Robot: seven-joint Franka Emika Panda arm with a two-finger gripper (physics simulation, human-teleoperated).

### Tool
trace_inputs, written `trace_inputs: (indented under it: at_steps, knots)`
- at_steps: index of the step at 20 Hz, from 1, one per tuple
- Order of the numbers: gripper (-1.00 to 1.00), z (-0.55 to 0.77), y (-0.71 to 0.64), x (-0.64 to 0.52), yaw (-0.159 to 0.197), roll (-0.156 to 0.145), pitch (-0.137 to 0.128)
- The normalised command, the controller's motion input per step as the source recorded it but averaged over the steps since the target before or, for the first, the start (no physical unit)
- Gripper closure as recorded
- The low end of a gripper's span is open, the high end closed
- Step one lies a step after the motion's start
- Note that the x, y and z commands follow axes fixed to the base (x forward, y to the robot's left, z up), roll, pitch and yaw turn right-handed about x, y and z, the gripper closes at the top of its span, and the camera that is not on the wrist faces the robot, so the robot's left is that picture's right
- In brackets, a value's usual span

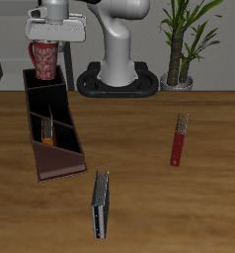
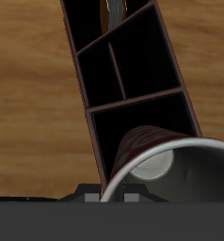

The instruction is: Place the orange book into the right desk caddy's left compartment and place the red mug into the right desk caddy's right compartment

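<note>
Exterior view: gripper (image 1: 45, 42) holds the red mug (image 1: 44, 60) by its rim, just above the back end of the right desk caddy (image 1: 50, 133); orange book (image 1: 49, 131) already stands in the sloped-end section. Mug looks rigid, glazed, probably slippery; rim pinch suits it.

Wrist view: thick grey-lined rim of the mug (image 2: 147, 151) above the squarish right compartment (image 2: 142, 118); dark rigid dividers, wood-grain table (image 2: 29, 94).

Exterior view high and frontal over the table (image 1: 139, 138), wrist view close above, both showing the right desk caddy (image 1: 52, 128).
</note>
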Motion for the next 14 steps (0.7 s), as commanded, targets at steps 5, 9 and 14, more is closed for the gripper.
trace_inputs:
  at_steps: [5, 9, 14]
  knots:
    - [1.0, -0.03, 0.03, 0.09, -0.022, 0.016, -0.002]
    - [1.0, -0.09, 0.04, 0.07, -0.024, 0.024, 0.022]
    - [1.0, -0.07, 0.02, 0.08, -0.038, 0.0, 0.012]
